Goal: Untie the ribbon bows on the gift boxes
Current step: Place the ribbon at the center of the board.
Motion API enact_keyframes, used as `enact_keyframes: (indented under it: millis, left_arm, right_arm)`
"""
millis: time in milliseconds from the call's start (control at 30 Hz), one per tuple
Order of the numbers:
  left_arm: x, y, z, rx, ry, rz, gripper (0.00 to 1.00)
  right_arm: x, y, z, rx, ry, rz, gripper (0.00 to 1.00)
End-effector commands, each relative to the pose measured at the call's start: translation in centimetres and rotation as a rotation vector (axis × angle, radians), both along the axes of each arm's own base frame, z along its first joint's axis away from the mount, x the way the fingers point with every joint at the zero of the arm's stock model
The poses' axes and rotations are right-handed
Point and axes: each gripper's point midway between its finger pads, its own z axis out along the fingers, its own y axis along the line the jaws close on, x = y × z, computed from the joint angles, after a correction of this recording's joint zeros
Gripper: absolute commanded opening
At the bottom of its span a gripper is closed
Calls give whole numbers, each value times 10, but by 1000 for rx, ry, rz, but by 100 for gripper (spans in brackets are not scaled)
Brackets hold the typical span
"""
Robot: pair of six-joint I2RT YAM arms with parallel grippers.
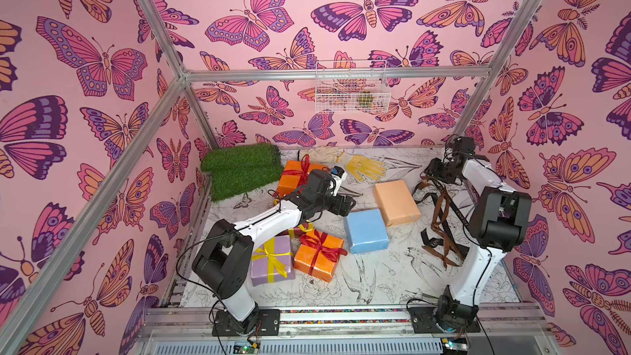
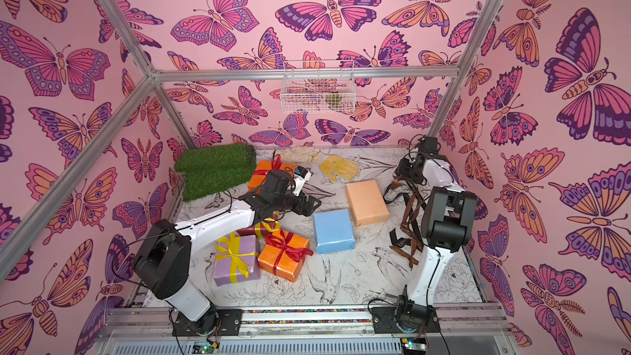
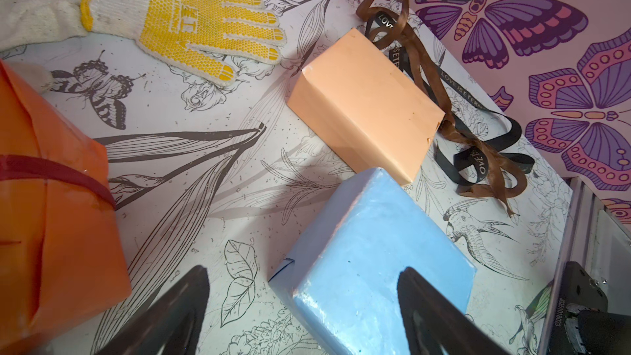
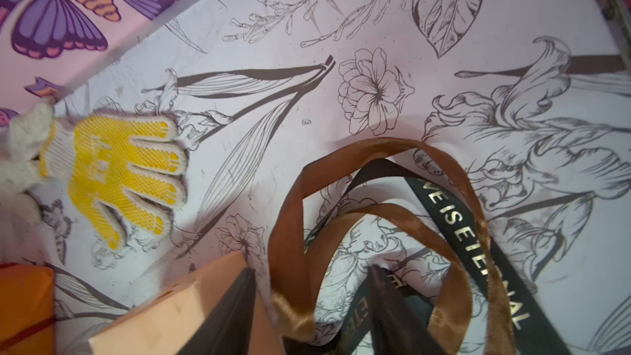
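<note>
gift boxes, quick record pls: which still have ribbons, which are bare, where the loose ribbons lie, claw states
still ribboned: lilac box, front orange box, back orange box
half hidden: dark red box, yellow ribbon, under left arm
bare: blue box, peach box
loose: brown ribbon, black ribbon, beside peach box
left claw: open, at blue box
right claw: open, over loose ribbons

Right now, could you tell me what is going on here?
Two robot arms are untying gift-box bows. The light blue box and the peach box are bare; the brown ribbon and black lettered ribbon lie beside the peach box, looped about the right gripper's open fingers. The left gripper hovers open by the light blue box. The lilac box, near orange box, far orange box and dark red box have tied ribbons.
</note>
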Motion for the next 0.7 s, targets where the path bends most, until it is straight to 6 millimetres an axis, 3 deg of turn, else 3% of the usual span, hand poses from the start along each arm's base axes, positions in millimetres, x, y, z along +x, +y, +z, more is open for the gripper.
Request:
enact_keyframes:
  millis: [0, 100, 167, 400, 533, 667]
  left_arm:
    - [-8, 15, -4, 47, 26, 40, 88]
    - [-15, 18, -3, 53, 49, 36, 88]
    - [-24, 20, -5, 59, 68, 25, 88]
    - [-65, 15, -14, 128, 152, 5, 87]
    - [-86, 3, -24, 136, 195, 24, 83]
    - [-90, -2, -31, 133, 231, 65, 80]
  right_arm:
    - [-17, 18, 31, -72, -18, 27, 77]
    - [-40, 44, 53, -153, -9, 67, 78]
    - [-57, 72, 66, -177, -22, 105, 78]
    - [-123, 182, 72, -108, -61, 283, 75]
    - [-175, 202, 55, -194, -29, 326, 71]
    - [-215, 211, 35, -106, 10, 363, 65]
